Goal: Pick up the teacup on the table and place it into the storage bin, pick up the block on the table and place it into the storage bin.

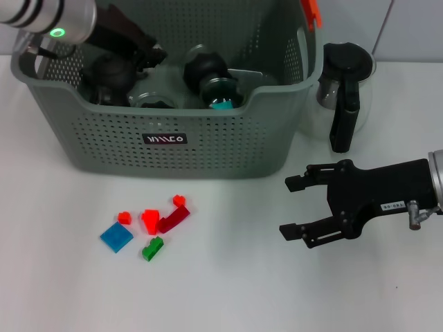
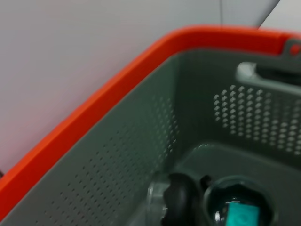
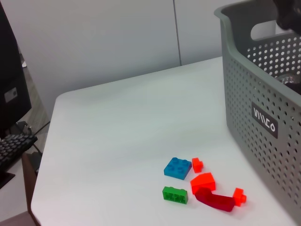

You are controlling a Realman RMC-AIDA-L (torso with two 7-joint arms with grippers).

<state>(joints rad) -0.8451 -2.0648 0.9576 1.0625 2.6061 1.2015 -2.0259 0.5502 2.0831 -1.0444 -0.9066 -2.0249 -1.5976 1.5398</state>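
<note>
The grey perforated storage bin (image 1: 208, 149) stands at the back of the table; its front wall shows in the right wrist view (image 3: 254, 94). Inside lie dark-lidded glass pieces (image 1: 205, 72), one with a teal part (image 2: 239, 214); I cannot tell which is the teacup. My left gripper (image 1: 142, 52) reaches into the bin's left half above a dark round piece (image 1: 107, 72). Several small blocks lie in front of the bin: blue (image 1: 116, 236), green (image 1: 153, 248), orange-red (image 1: 150, 220) and dark red (image 1: 173, 220). My right gripper (image 1: 285, 207) hovers open and empty, to the right of the blocks.
A glass pitcher with a black lid and handle (image 1: 344, 90) stands right of the bin. An orange band runs along the bin's rim. The table's far edge and a desk with a keyboard (image 3: 14, 146) show in the right wrist view.
</note>
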